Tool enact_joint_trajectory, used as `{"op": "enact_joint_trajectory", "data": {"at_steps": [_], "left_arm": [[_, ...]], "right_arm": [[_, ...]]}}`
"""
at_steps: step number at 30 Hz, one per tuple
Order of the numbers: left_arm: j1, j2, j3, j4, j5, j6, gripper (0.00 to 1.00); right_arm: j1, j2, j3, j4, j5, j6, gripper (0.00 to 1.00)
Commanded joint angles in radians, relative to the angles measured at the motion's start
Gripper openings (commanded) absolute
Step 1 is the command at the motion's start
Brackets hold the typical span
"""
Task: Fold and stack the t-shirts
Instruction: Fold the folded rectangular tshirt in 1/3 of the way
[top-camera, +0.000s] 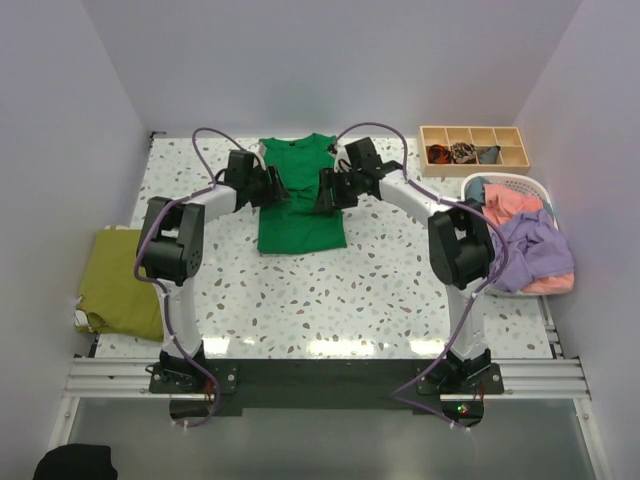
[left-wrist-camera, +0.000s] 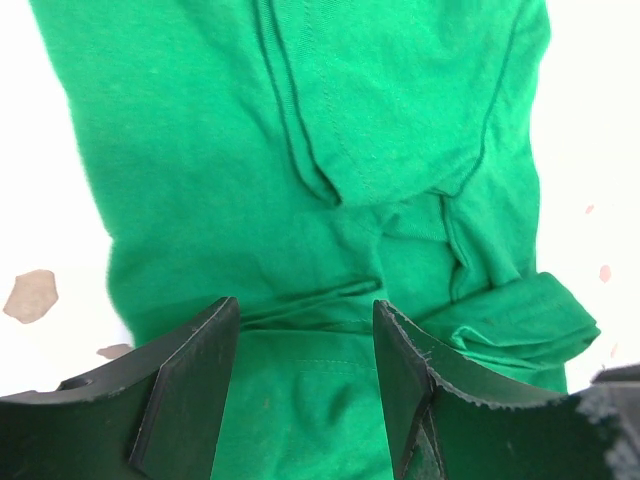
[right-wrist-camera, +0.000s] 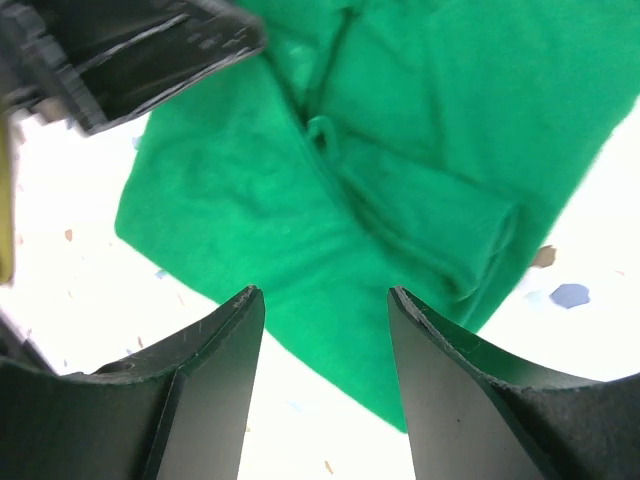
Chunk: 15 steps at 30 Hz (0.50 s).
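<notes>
Folding the green t-shirt (top-camera: 300, 225) is the step in hand. It lies flat at the far middle of the table (top-camera: 400, 290), and its sleeves seem turned in. The left gripper (top-camera: 272, 187) and right gripper (top-camera: 328, 190) hover over its two sides, jaws spread, pinching nothing. Next, I think, each must go down and catch an edge of the cloth.

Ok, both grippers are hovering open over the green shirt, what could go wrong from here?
1. The left gripper and right gripper sit close together over the green t-shirt; closing in further could knock them together.
2. The tucked-in sleeve is bunched, so a pinch might catch several layers or pull the fold open.
3. The olive-yellow shirt hangs over the table's left edge and might slide off.
</notes>
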Motion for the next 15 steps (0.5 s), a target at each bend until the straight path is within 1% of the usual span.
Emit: {"op": "enact_joint_trajectory", "data": {"at_steps": [1,4,11,15], "left_arm": [[0.015,-0.019,0.002,0.044,-0.042,0.0,0.61],[0.018,-0.027,0.0,0.043,-0.043,0.003,0.61],[0.018,-0.071,-0.012,0.032,-0.046,0.016,0.61],[0.018,-0.094,-0.037,0.033,-0.046,0.015,0.61]], "right_arm": [[0.019,-0.089,-0.008,0.033,-0.059,0.0,0.57],[0.032,-0.073,-0.007,0.019,-0.079,0.001,0.57],[0.033,-0.026,0.003,0.022,-0.07,0.023,0.57],[0.032,-0.001,0.024,-0.01,-0.055,0.016,0.57]]}}
